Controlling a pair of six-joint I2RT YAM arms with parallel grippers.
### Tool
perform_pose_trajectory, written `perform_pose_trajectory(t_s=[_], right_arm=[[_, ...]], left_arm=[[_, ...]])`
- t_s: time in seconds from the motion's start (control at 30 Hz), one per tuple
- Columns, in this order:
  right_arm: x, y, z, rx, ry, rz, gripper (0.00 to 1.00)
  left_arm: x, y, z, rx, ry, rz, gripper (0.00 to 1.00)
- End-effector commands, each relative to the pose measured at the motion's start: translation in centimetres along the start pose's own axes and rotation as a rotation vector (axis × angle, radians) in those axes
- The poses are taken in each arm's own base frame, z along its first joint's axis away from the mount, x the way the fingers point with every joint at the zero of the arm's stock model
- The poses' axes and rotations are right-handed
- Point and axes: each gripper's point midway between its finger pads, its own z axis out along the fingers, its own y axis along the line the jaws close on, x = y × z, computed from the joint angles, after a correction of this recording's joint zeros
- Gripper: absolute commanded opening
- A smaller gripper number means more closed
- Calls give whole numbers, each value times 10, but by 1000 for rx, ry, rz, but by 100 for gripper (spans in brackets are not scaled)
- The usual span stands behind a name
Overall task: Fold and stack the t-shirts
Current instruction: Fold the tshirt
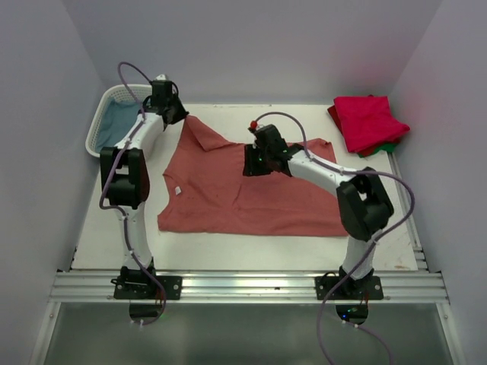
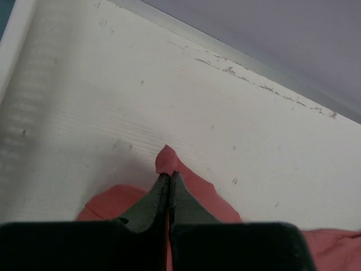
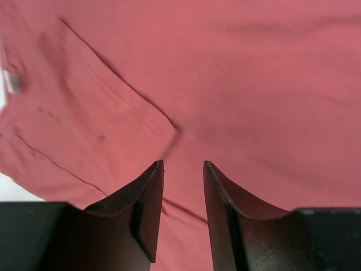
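Left fingers [image 2: 169, 180]: clamped on salmon-red t-shirt [image 1: 243, 194] corner, 11 o'clock | right fingers [image 1: 249, 161]: slightly parted, empty, over shirt centre | risk: thin pinch may slip, cloth bunching on worktop [image 1: 106, 228].

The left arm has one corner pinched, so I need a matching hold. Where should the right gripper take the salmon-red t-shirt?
The salmon-red t-shirt lies flat, its far left corner in the left gripper; so probably pinch the far right corner from above, at the edge. The right gripper hangs open.

Robot lab cell: plain grey walls [image 1: 251, 46] boxing white table [image 1: 251, 245], aluminium mounting rail [image 1: 243, 284] along near edge.
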Motion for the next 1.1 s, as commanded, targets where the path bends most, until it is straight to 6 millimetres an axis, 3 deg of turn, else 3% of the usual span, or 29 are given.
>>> perform_pose_trajectory(t_s=[0.0,0.1,0.13,0.17,0.2,0.23,0.3,0.33,0.57,0.77,1.07], right_arm=[[-62,55,25,-198,-83,-16,39],[-53,60,69,-194,-2,-18,41],[-78,74,68,-212,-50,-35,43],[-76,77,73,-204,-30,-55,44],[-67,79,92,-192,0,-70,44],[-87,94,89,-209,-44,-90,45],[-75,87,112,-160,9,-115,48],[-93,99,110,-172,-29,-131,48],[-100,94,142,-97,-66,-242,58],[-101,84,164,19,-126,-437,59],[-113,85,161,36,-182,-498,56]], left_arm=[[-17,-19,-25,64,-33,-17,0],[-11,-19,-25,65,-16,-17,0],[-7,-17,-24,62,-5,-17,0],[-6,-18,-24,64,-2,-19,0],[-4,-18,-24,66,3,-19,0],[-2,-18,-23,68,8,-16,0],[-1,-18,-22,67,9,-13,0],[0,-17,-22,65,11,-10,0],[6,-17,-15,78,28,-14,0],[16,-15,-15,90,49,-24,0],[27,-14,-23,106,67,-36,0]])
